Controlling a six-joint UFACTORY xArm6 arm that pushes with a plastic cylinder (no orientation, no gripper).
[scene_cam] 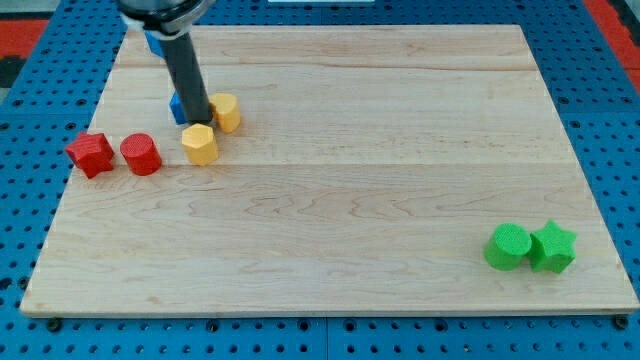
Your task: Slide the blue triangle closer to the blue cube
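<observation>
My rod comes down from the view's top left, and my tip (198,122) rests on the board between two yellow blocks. A blue block (176,107) sits just left of the rod, touching it or nearly so, and is partly hidden by it, so I cannot tell its shape. A second blue block (153,42) shows near the board's top left edge, mostly hidden under the arm, its shape also unclear. The two blue blocks lie well apart, one above the other in the view.
A yellow block (227,112) lies just right of my tip and a yellow hexagonal block (200,144) just below it. A red star-like block (90,154) and a red cylinder (141,154) sit at the left. A green cylinder (509,246) and a green star (552,247) sit at the bottom right.
</observation>
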